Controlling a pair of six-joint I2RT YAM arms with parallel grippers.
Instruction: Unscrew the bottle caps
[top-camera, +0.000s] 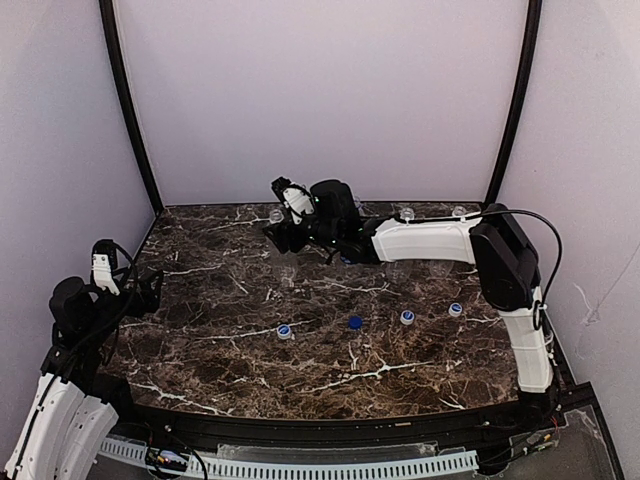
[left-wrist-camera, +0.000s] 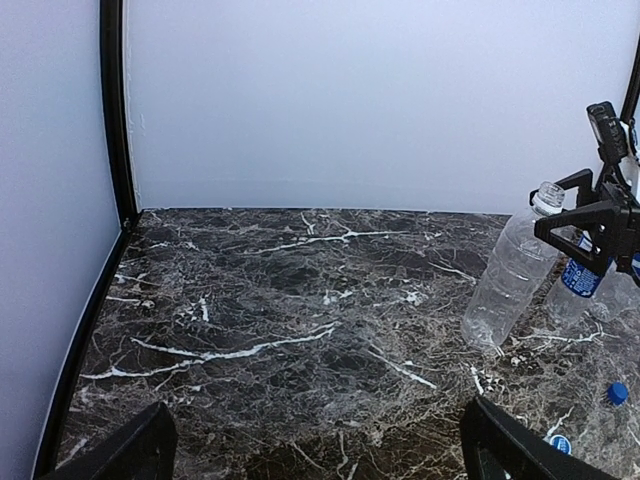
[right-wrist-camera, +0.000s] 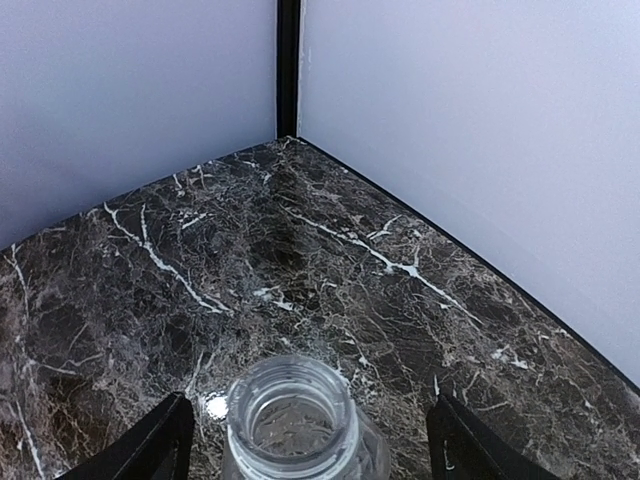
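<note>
- Closest in, the right gripper (right-wrist-camera: 310, 425) has its jaws spread, one finger on each side of an uncapped clear bottle (right-wrist-camera: 290, 405), with a gap on both sides of the open neck.
- That gripper hangs over the far left part of the marble table (top-camera: 200, 350).
- Three more bottles (top-camera: 407, 213) stand by the back wall.
- Four bottle caps (top-camera: 407, 317) lie loose in a row mid-table, the dark blue cap (top-camera: 355, 322) second from the left.
- The left gripper (left-wrist-camera: 320, 450) is wide and empty at the table's left edge.
</note>
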